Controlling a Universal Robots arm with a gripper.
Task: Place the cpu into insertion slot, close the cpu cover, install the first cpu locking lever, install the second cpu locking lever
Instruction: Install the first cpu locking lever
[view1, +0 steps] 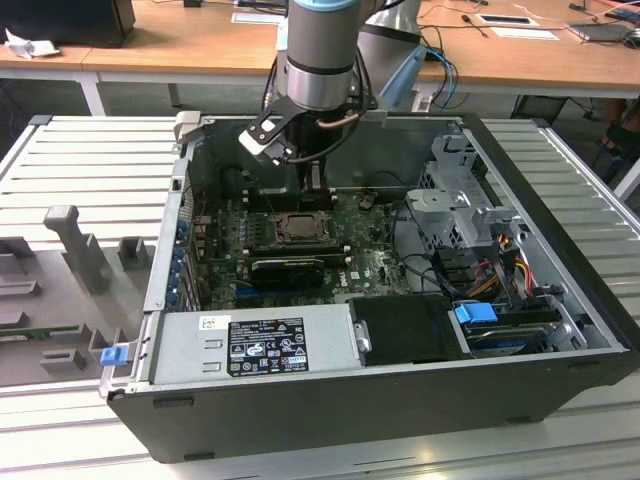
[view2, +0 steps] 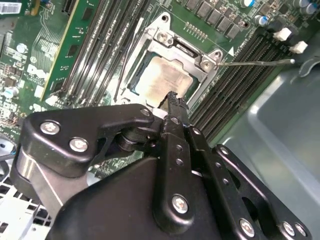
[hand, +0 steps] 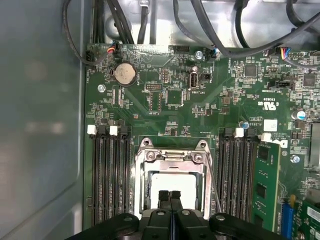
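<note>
In both wrist views the insertion slot (view2: 161, 31) (hand: 146, 165) sits on the green board between rows of memory slots. The cpu (view2: 162, 77) (hand: 182, 182) lies in it, pale metal face up. The silvery cpu cover (view2: 200, 75) (hand: 172, 156) lies flat around it, the face showing through its window. My gripper (view2: 172, 96) (hand: 170, 194) is shut with nothing in it, tips just above the cpu's near edge. One thin wire lever (view2: 260, 62) sticks out over the memory slots. Another lever (view2: 127, 62) runs along the socket's opposite side. In the exterior view the arm (view1: 318, 70) hangs over the socket (view1: 300, 228).
The open computer case (view1: 560, 210) walls in the board. A grey power supply (view1: 250, 340) lies at the front, a black ribbed card (view1: 290, 268) just before the socket, and a drive cage (view1: 460, 200) with cables at the exterior view's right. A coin battery (hand: 125, 74) and cables (hand: 210, 20) sit beyond the socket.
</note>
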